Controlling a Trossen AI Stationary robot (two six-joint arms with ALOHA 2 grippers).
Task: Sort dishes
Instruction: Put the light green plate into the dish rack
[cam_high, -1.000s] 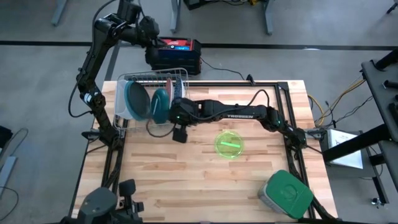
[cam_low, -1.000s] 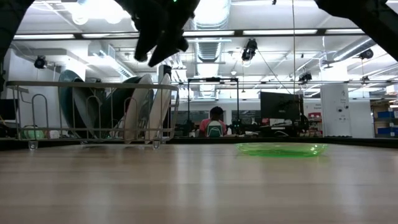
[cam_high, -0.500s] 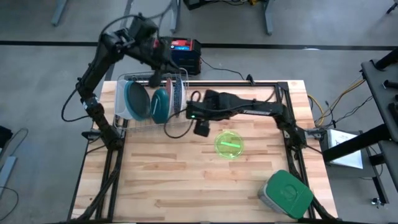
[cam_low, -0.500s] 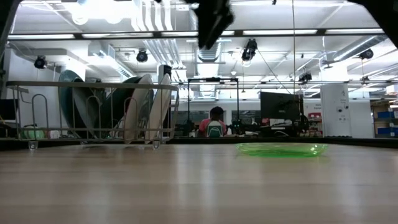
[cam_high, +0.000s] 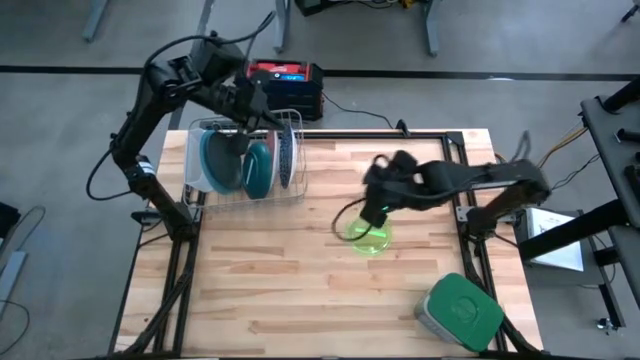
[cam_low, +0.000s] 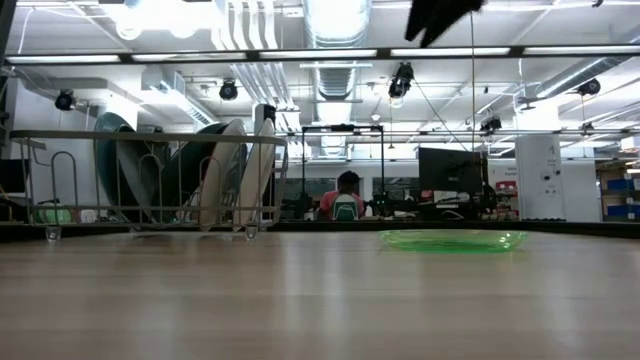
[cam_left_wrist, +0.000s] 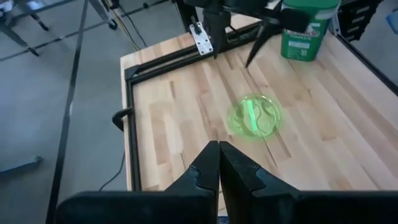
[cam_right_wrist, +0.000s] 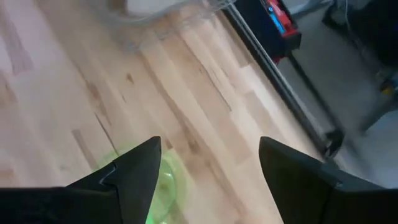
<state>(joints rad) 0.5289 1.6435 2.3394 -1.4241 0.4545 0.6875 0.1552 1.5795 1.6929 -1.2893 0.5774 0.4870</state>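
Lime-green and see-through, the one plate (cam_high: 369, 234) still lying flat on the table (cam_high: 300, 300) sits right of the middle, and the right gripper (cam_high: 372, 212) hangs high above its far rim with its fingers (cam_right_wrist: 134, 171) spread wide and nothing between them; in the low view the gripper (cam_low: 437, 14) is high, well clear of the wood. My judgement is that this arm is lining up to take the plate by its edge. The plate is thin and lies flush on the boards, so a descent that lands short of the rim could press on its face and skid it toward the right edge, while jaws closing too shallow could let the slick rim slip out on the lift. Farther out, the left gripper (cam_left_wrist: 219, 163) is clenched with nothing in it and hovers over the wire rack (cam_high: 245, 165) at the far left corner. That rack already holds the other dishes (cam_high: 240, 165) on edge, packed close, so carrying the plate in could knock them or snag a wire, or meet the left arm above it. A grey container with a green lid (cam_high: 460, 310) stands at the near right corner, well apart. A person (cam_low: 345, 196) sits far back in the room.
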